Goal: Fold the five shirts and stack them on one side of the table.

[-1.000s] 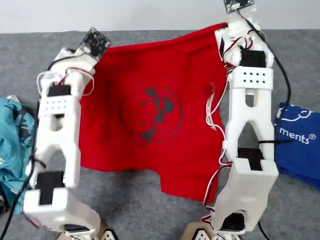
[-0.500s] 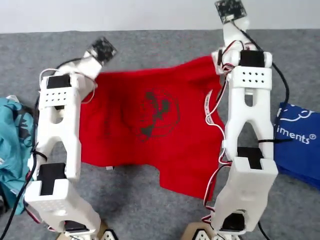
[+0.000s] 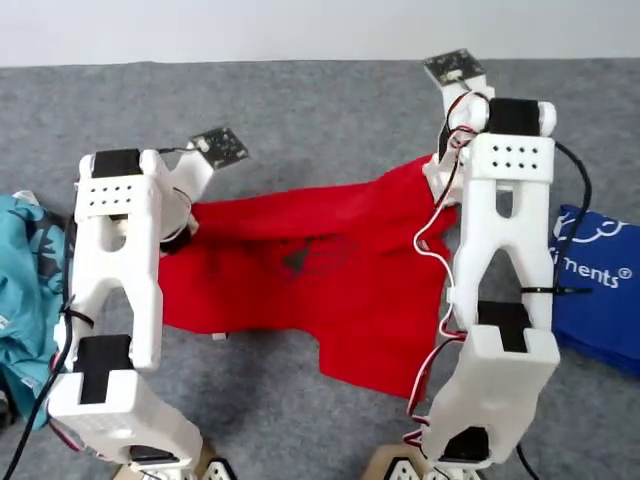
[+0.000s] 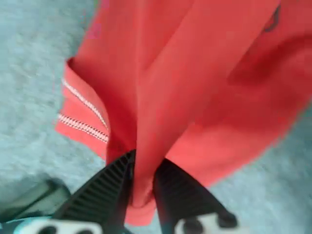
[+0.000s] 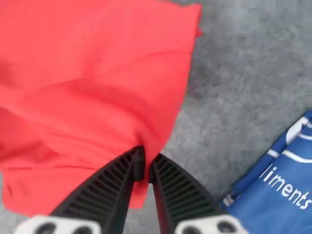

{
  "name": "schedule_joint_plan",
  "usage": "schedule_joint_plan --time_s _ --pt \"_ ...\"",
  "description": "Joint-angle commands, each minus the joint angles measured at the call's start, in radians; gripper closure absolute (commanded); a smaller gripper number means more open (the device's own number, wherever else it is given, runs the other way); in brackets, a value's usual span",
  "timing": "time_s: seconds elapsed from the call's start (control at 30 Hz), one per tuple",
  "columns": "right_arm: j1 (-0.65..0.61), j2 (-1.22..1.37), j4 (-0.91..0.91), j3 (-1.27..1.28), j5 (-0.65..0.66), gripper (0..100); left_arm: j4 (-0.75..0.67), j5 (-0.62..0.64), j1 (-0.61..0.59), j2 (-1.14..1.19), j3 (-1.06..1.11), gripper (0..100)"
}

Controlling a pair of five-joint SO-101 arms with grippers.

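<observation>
The red shirt (image 3: 330, 290) lies mid-table on the grey table (image 3: 300, 110), with its far edge held up by both grippers. The left gripper (image 4: 145, 163) is clamped on a fold at the shirt's left side, and the right gripper (image 5: 146, 156) pinches its right corner. The white left arm hides the left side edge of the shirt. A teal shirt (image 3: 20, 270) is bunched at the left edge. A blue shirt (image 3: 600, 300) lies at the right, just beside the red one.

Red shirt (image 3: 340, 290) is showing a dark print and white hem stitching. Blue shirt (image 3: 600, 320) is carrying white lettering. Third shirt (image 3: 20, 280) is reading teal, table (image 3: 300, 110) grey. My left gripper (image 4: 145, 161) and right gripper (image 5: 146, 156) are showing black.
</observation>
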Motion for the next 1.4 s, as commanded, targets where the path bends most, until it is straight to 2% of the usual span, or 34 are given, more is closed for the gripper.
schedule_joint_plan --time_s 0.0,0.37,0.73,1.13,1.37 --pt "-0.021 -0.113 0.045 0.055 -0.003 98.9 0.081 -0.055 0.006 -0.061 -0.039 99" --pt "-0.054 -0.481 0.047 0.532 -0.003 98.9 0.12 -0.14 -0.02 -0.052 -0.015 99" --pt "-0.117 -0.816 0.047 0.953 -0.003 98.9 0.083 -0.17 -0.074 -0.051 0.01 99" --pt "-0.137 -0.854 0.038 1.181 -0.014 98.8 0.112 -0.253 -0.074 -0.049 0.104 99" --pt "-0.137 -0.852 0.004 1.203 -0.014 98.8 0.023 -0.218 -0.072 -0.049 0.128 99"
